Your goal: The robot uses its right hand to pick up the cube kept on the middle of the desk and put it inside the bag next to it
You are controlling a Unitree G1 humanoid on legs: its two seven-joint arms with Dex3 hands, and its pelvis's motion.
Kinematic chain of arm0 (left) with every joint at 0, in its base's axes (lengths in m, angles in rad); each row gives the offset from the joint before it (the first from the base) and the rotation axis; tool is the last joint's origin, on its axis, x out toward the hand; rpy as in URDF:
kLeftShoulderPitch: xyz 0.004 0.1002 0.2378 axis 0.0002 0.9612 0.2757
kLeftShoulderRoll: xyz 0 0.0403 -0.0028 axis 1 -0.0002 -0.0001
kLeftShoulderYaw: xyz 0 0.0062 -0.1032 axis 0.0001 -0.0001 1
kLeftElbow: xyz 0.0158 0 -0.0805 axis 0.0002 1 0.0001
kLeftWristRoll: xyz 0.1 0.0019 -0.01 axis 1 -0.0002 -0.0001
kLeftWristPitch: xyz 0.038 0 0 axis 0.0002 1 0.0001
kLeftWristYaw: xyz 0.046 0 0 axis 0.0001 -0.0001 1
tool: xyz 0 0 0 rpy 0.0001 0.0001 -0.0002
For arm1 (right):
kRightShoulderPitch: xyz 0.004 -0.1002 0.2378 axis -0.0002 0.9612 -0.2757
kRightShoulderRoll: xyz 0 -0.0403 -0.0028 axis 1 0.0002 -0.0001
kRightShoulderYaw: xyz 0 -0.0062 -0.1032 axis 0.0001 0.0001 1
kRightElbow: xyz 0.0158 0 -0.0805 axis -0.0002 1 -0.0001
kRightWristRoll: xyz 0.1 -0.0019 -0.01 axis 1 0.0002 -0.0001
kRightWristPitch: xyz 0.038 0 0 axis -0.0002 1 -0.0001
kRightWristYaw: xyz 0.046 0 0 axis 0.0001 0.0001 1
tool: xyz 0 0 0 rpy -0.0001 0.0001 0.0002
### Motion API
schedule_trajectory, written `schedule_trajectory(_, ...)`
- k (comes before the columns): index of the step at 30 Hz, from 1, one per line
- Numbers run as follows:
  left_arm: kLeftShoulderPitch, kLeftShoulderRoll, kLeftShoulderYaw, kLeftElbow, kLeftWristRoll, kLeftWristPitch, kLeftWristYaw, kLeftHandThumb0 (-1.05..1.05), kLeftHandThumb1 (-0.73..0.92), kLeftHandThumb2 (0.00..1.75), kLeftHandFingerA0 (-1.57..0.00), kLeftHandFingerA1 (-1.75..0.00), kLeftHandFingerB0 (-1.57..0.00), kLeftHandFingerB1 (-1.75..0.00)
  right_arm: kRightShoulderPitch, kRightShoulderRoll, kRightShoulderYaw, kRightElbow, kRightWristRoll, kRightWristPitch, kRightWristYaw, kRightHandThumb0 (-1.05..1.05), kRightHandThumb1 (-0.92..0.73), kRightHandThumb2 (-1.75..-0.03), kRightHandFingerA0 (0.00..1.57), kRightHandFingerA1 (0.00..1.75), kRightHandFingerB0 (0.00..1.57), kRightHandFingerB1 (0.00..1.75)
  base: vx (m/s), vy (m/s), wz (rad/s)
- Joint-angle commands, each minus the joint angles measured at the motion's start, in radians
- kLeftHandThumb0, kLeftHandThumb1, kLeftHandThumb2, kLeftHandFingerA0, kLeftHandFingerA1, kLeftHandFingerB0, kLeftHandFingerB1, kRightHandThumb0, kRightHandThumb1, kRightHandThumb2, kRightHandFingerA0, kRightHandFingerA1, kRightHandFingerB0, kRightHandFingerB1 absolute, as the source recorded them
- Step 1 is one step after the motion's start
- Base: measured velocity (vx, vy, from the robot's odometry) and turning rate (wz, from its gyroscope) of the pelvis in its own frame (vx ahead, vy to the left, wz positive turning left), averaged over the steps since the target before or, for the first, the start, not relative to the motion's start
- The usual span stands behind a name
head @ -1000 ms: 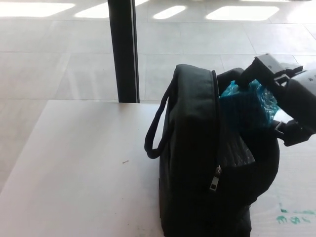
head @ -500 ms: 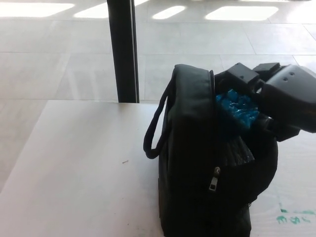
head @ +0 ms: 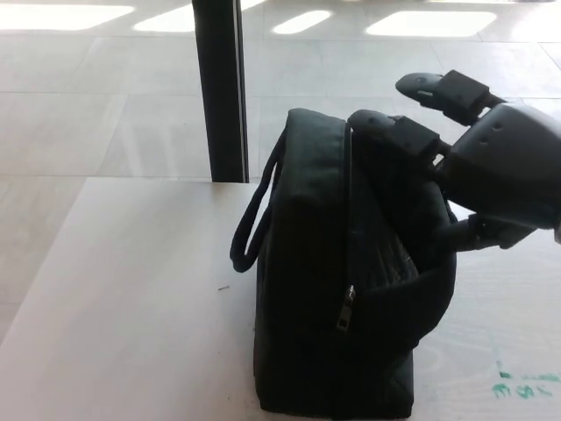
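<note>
One black bag (head: 337, 289) fills the near middle of the head view, standing upright on the pale counter (head: 131, 298), its base just visible at the lower edge. A zipper pull (head: 348, 309) hangs on its front side, and a looped carry handle (head: 252, 224) arcs off its left side over the counter. At the lower right corner, just beside the bag, some green scrawled marks (head: 521, 383) sit on the counter surface; they are too smeared to read as writing. A tiny dark speck (head: 223, 288) lies on the bare counter to the left of the bag. The right hand (head: 456, 140) comes in from the right edge above the bag's open top, its thick black fingers (head: 399, 132) spread apart and holding nothing, one of them resting at the bag's upper rim, another pointing out above it. The cube does not show anywhere on the counter or in the hand; the dark mouth of the bag hides whatever is within. The left hand is out of view. Beyond the far counter edge, a black vertical post (head: 219, 88) rises behind the bag's left side. Farthest back lies a glossy tiled floor (head: 105, 105) with bright patches of light reflected along the top.
</note>
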Motion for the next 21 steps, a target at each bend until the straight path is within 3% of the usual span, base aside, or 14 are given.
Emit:
schedule_trajectory(1,0.005,0.016,0.003,0.004,-0.01,-0.017,0.009,-1.05,0.59,0.89,-0.32,-1.52,-0.26,-1.45,0.015,-0.036,-0.027,-0.007,-0.055,0.067,0.057,-0.93,-0.52,-0.88,0.0,0.08,0.06,0.09,0.0,0.0,0.0)
schedule_trajectory(3,0.01,0.016,-0.001,-0.005,-0.008,-0.021,-0.002,-1.05,0.58,0.91,-0.33,-1.56,-0.25,-1.48,0.02,-0.038,-0.041,-0.01,-0.046,0.075,0.059,-0.95,-0.53,-0.85,0.0,0.07,0.06,0.19,0.0,0.0,0.0)
schedule_trajectory(4,0.01,0.016,-0.002,-0.007,-0.008,-0.021,-0.003,-1.05,0.6,0.89,-0.31,-1.55,-0.25,-1.47,0.023,-0.037,-0.046,-0.009,-0.041,0.074,0.055,-0.74,-0.47,-0.73,0.0,0.0,0.08,0.32,0.0,0.0,0.0)
schedule_trajectory(6,0.01,0.016,-0.004,-0.004,-0.004,-0.024,0.001,-1.05,0.61,0.9,-0.31,-1.49,-0.23,-1.4,0.046,-0.018,-0.098,-0.006,0.048,0.086,0.058,-0.76,-0.48,-0.84,0.0,0.18,0.11,0.46,0.0,0.0,0.0)
schedule_trajectory(8,0.008,0.017,-0.003,-0.002,-0.005,-0.021,0.005,-1.05,0.6,0.9,-0.31,-1.5,-0.22,-1.41,0.057,-0.01,-0.128,-0.018,0.077,0.099,0.073,-0.65,-0.49,-0.88,0.0,0.35,0.13,0.49,0.0,0.0,0.0)
schedule_trajectory(10,0.007,0.016,-0.001,-0.003,-0.01,-0.014,0.006,-1.05,0.6,0.9,-0.31,-1.5,-0.22,-1.41,0.068,-0.001,-0.157,-0.029,0.105,0.112,0.083,-0.65,-0.49,-0.88,0.0,0.35,0.13,0.49,0.0,0.0,0.0)
schedule_trajectory(11,0.008,0.015,0.001,-0.003,-0.012,-0.015,0.005,-1.05,0.6,0.91,-0.32,-1.51,-0.23,-1.42,0.074,0.011,-0.178,-0.041,0.129,0.129,0.092,-0.6,-0.66,-0.59,0.0,0.44,0.23,0.37,0.0,0.0,0.0)
schedule_trajectory(12,0.01,0.017,-0.001,-0.006,-0.01,-0.016,0.002,-1.05,0.59,0.89,-0.31,-1.53,-0.24,-1.46,0.095,0.022,-0.221,-0.061,0.162,0.146,0.077,-0.6,-0.48,-0.84,0.02,0.49,0.2,0.49,0.0,0.0,0.0)
schedule_trajectory(13,0.011,0.017,0.0,-0.008,-0.011,-0.015,0.0,-1.05,0.58,0.9,-0.31,-1.54,-0.24,-1.46,0.105,0.024,-0.242,-0.077,0.172,0.164,0.089,-0.57,-0.66,-0.61,0.03,0.49,0.26,0.38,0.0,0.0,0.0)
schedule_trajectory(14,0.01,0.018,-0.001,-0.006,-0.01,-0.014,0.002,-1.05,0.58,0.89,-0.32,-1.54,-0.26,-1.47,0.116,0.028,-0.263,-0.08,0.186,0.166,0.079,-0.6,-0.49,-0.84,0.05,0.54,0.22,0.49,0.0,0.0,0.0)
schedule_trajectory(17,0.014,0.018,-0.001,-0.004,-0.01,-0.014,-0.001,-1.05,0.57,0.9,-0.31,-1.54,-0.26,-1.47,0.17,0.028,-0.33,-0.118,0.208,0.195,0.081,-0.6,-0.5,-0.83,0.07,0.56,0.22,0.5,0.0,0.0,0.0)
schedule_trajectory(18,0.015,0.018,-0.004,-0.001,-0.005,-0.02,0.001,-1.05,0.59,0.91,-0.32,-1.55,-0.26,-1.48,0.219,0.027,-0.383,-0.14,0.25,0.223,0.098,-0.51,-0.64,-0.61,0.09,0.5,0.29,0.35,0.0,0.0,0.0)
schedule_trajectory(19,0.016,0.018,-0.004,-0.002,-0.005,-0.022,0.001,-1.05,0.59,0.93,-0.33,-1.55,-0.25,-1.47,0.263,0.024,-0.433,-0.146,0.279,0.238,0.097,-0.54,-0.48,-0.81,0.12,0.53,0.23,0.45,0.0,0.0,0.0)
schedule_trajectory(21,0.013,0.017,-0.005,-0.006,-0.006,-0.02,0.004,-1.05,0.6,0.94,-0.33,-1.54,-0.25,-1.46,0.317,0.021,-0.492,-0.139,0.3,0.237,0.083,-0.53,-0.49,-0.79,0.15,0.53,0.25,0.45,0.0,0.0,0.0)
